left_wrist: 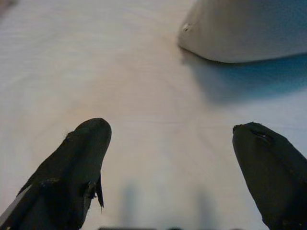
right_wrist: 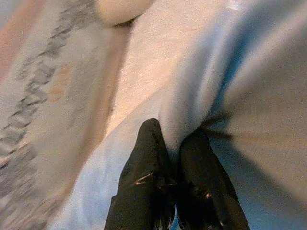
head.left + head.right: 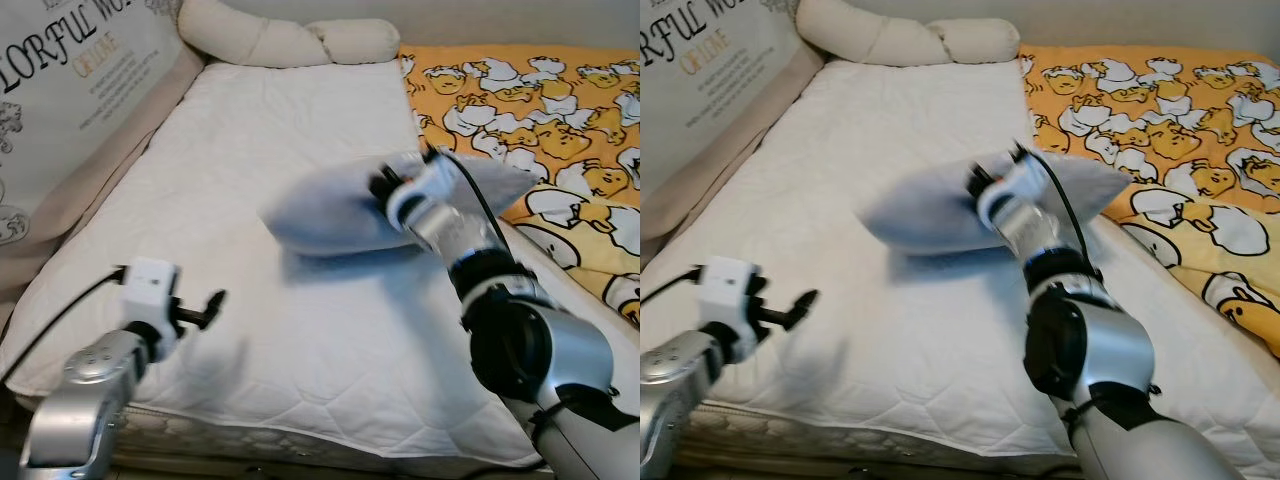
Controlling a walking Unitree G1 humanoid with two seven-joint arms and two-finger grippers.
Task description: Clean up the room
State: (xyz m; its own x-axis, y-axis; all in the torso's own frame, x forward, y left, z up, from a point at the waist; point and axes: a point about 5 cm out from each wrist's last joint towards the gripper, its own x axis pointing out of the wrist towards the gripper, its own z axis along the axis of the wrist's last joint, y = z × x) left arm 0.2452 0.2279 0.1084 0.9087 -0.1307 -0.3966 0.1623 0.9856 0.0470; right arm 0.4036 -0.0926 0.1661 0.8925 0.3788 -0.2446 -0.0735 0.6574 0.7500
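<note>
While the right pincer pinches the pale blue pillow above the white mattress, the left pincer hovers open near it.

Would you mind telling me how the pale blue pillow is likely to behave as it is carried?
Probably soft: the pale blue pillow puckers where the right gripper pinches it. Likely light, since one pinched edge lifts it. Its free end may sag or swing.
</note>
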